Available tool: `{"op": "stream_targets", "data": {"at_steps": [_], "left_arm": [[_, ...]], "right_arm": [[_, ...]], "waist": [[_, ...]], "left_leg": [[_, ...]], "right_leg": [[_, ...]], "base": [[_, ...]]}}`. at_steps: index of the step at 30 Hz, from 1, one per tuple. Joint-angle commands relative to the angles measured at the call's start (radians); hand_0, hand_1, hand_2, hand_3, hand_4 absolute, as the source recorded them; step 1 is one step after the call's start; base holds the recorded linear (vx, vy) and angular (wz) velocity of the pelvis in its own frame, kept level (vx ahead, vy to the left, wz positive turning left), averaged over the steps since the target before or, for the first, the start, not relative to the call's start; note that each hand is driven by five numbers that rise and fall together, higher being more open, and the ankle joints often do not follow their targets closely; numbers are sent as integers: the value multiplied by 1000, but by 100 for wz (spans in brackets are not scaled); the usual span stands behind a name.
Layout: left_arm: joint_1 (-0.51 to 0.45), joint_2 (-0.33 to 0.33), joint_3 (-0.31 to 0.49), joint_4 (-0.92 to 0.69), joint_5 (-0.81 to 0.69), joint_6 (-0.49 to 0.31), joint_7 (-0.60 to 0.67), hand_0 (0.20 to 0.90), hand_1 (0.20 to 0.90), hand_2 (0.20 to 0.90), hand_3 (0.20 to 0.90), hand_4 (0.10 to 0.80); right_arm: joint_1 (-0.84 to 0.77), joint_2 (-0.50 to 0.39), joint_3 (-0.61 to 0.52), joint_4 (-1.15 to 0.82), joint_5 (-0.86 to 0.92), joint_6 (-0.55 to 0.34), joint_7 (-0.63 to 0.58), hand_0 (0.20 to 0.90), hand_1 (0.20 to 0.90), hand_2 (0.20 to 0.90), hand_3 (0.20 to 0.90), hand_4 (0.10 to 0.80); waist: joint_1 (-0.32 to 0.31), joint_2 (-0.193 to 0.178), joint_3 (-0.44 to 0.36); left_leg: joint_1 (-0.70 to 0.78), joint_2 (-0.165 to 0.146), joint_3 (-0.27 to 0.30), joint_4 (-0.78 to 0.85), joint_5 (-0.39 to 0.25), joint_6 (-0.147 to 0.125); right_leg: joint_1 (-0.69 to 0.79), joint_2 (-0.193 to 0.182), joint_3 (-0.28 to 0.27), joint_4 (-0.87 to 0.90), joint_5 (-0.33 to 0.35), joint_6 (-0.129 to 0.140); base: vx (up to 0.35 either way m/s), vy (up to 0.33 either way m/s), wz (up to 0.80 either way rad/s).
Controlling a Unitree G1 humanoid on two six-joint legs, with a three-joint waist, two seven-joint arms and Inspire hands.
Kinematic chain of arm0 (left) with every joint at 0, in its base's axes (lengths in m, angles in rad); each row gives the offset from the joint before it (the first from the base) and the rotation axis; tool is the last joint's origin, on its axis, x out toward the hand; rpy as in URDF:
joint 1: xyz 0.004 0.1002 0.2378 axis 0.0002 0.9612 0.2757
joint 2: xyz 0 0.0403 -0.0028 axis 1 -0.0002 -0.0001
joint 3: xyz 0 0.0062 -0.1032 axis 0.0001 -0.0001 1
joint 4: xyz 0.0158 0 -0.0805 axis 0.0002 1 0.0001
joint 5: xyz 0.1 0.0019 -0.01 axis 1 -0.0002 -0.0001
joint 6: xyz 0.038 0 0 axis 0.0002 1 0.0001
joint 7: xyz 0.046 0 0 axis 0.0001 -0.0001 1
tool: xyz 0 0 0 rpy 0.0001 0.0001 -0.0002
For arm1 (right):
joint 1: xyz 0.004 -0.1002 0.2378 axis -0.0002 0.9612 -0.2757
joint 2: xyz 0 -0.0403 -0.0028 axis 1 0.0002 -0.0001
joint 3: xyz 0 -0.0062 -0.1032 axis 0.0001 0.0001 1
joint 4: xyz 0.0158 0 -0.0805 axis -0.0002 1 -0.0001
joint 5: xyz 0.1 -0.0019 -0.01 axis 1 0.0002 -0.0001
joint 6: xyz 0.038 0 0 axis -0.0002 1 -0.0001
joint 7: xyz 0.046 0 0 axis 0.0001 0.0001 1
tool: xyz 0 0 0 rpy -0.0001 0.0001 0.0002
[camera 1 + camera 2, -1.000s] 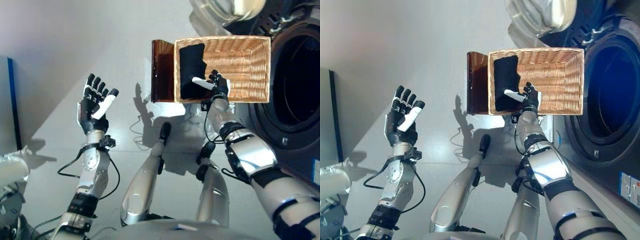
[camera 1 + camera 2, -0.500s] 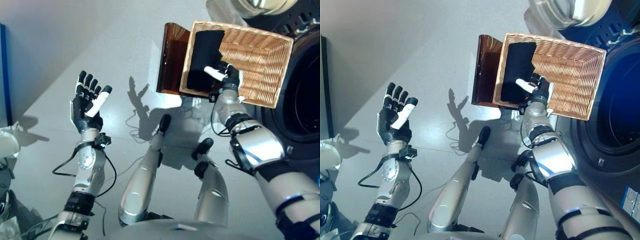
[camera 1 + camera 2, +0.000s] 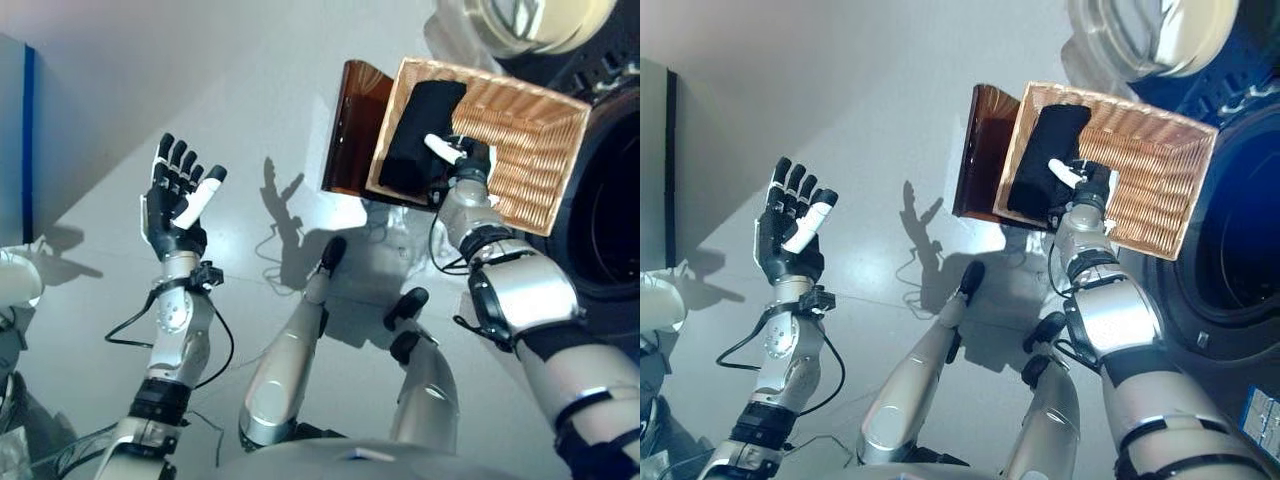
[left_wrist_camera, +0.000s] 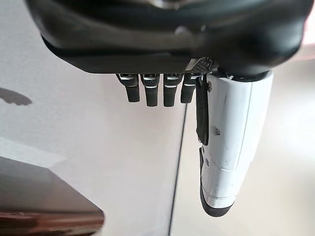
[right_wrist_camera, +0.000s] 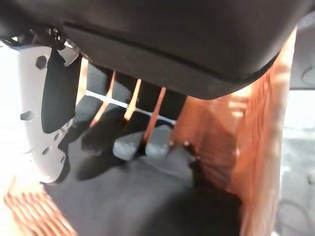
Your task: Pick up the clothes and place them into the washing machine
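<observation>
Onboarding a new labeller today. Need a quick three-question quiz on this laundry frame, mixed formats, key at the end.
1. True or false: the black garment lies inside the wicker basket.
2. Which hand reaches into the basket? A) left hand B) right hand
3. Fill in: the left hand is raised over the floor with its fingers ____.

Key: 1 true. 2 B; the right wrist view shows its fingers down on the dark cloth. 3 open, holding nothing.

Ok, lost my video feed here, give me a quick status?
Left robot hand open, raised, idle. Right robot hand inside wicker basket, fingers down on black garment, not yet closed. Washing machine drum beside basket; nothing blocking.
</observation>
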Motion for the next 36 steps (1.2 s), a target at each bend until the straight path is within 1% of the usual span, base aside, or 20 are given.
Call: {"op": "stream_targets", "data": {"at_steps": [1,4,5,6,9,14,16,17,18,20,23,24,25,28,30,31,33,34,35,36], "left_arm": [[31,52,41,-91,12,-86,-30,900,900,900,900,800],[50,50,41,-88,5,-79,-42,900,900,900,900,800],[57,49,40,-90,4,-76,-47,900,900,900,900,800],[64,49,41,-94,2,-74,-51,900,900,900,900,800],[83,45,37,-79,-8,-70,-60,900,900,900,900,800],[117,24,31,-74,-30,-59,-81,900,900,900,900,800],[126,18,27,-78,-32,-56,-84,900,900,900,900,800],[135,9,14,-81,-36,-52,-92,900,900,900,900,800],[136,9,14,-81,-36,-52,-92,900,900,900,900,800],[142,0,7,-84,-42,-48,-96,900,900,900,900,800],[157,-2,-14,-90,-44,-42,-110,900,900,900,900,800],[158,-3,-14,-91,-44,-42,-110,900,900,900,900,800],[159,3,-20,-96,-43,-43,-114,900,900,900,900,800],[158,6,-21,-103,-44,-47,-110,900,900,900,900,800],[155,9,-18,-107,-43,-49,-101,900,900,900,900,800],[151,12,-14,-111,-45,-52,-96,900,900,900,900,800],[141,16,-9,-105,-51,-58,-84,900,900,900,900,800],[141,16,-8,-104,-51,-57,-84,900,900,900,900,800],[132,19,-4,-102,-49,-59,-76,900,900,900,900,800],[117,21,0,-87,-42,-63,-68,900,900,900,900,800]], "right_arm": [[19,-74,15,-65,9,-63,-13,200,200,200,200,300],[45,-104,-13,-79,39,-73,-13,200,200,200,200,300],[58,-116,-29,-95,60,-82,-13,200,200,200,200,300],[67,-124,-33,-104,68,-86,-8,200,200,200,200,300],[85,-147,-53,-144,104,-106,-11,200,200,200,200,300],[128,-162,-99,-201,171,-137,-12,200,200,200,200,300],[144,-157,-125,-217,199,-153,-13,200,200,200,200,300],[164,-139,-154,-228,251,-173,-3,200,200,200,200,300],[166,-139,-154,-229,251,-174,-3,200,200,200,200,300],[197,-94,-194,-273,329,-211,9,200,200,200,200,300],[231,-46,-210,-282,336,-222,19,200,200,200,200,300],[232,-46,-210,-282,335,-222,18,200,200,200,200,300],[221,-45,-186,-258,293,-204,12,900,900,900,900,800],[208,-33,-148,-248,251,-192,10,900,900,900,900,800],[199,-18,-113,-241,201,-178,2,900,900,900,900,800],[192,-14,-97,-234,174,-169,2,900,900,900,900,800],[176,-8,-73,-219,139,-157,-10,900,900,900,900,800],[175,-8,-73,-219,139,-157,-10,900,900,900,900,800],[168,-2,-67,-222,137,-156,-14,900,900,900,900,800],[156,-1,-67,-217,139,-157,-18,900,900,900,900,800]], "waist": [[-27,-5,-43],[-49,1,-60],[-61,5,-68],[-67,13,-66],[-97,27,-73],[-136,69,-93],[-147,87,-96],[-152,107,-101],[-152,107,-102],[-158,129,-102],[-156,164,-111],[-156,164,-112],[-149,176,-114],[-146,178,-109],[-143,169,-102],[-141,159,-96],[-134,124,-77],[-135,124,-77],[-132,105,-64],[-123,75,-49]], "left_leg": [[31,-49,55,50,-137,-55],[64,-49,67,43,-139,-54],[76,-49,76,42,-139,-52],[72,-49,88,45,-117,-46],[100,-45,113,34,-115,-42],[137,-49,148,6,-114,-33],[143,-51,157,7,-115,-31],[150,-52,165,7,-119,-25],[150,-52,165,7,-119,-25],[157,-53,172,2,-121,-21],[167,-57,176,-9,-117,-21],[167,-57,176,-10,-117,-21],[166,-57,175,-9,-115,-20],[166,-54,175,-6,-114,-19],[161,-50,173,2,-114,-18],[156,-48,170,8,-114,-18],[137,-40,155,29,-115,-21],[135,-41,154,30,-115,-21],[123,-37,147,41,-116,-22],[104,-33,134,58,-119,-26]], "right_leg": [[175,5,9,-184,8,43],[205,7,28,-203,17,44],[214,8,38,-216,28,46],[211,6,34,-224,56,42],[226,7,61,-252,74,47],[229,5,100,-270,87,51],[227,3,111,-271,91,52],[226,1,122,-269,91,53],[226,1,123,-269,91,53],[223,-1,132,-269,92,54],[223,-6,138,-273,92,56],[223,-6,138,-273,92,56],[222,-8,138,-270,92,56],[218,-7,140,-263,93,55],[215,-4,135,-256,91,54],[215,-2,129,-253,90,54],[215,1,110,-244,87,52],[215,0,110,-244,87,52],[210,2,103,-237,85,50],[203,3,86,-224,81,46]], "base": [[13,3,-12],[6,18,-19],[-101,75,-16],[-109,80,-19],[-56,53,-30],[-8,49,-31],[2,44,-31],[14,45,-24],[14,37,-23],[7,18,-11],[25,5,-4],[23,14,-5],[11,4,-4],[6,-7,-5],[-1,-30,-1],[-6,-68,3],[-13,-86,4],[-27,-87,12],[-19,-126,22],[-12,-144,35]]}}
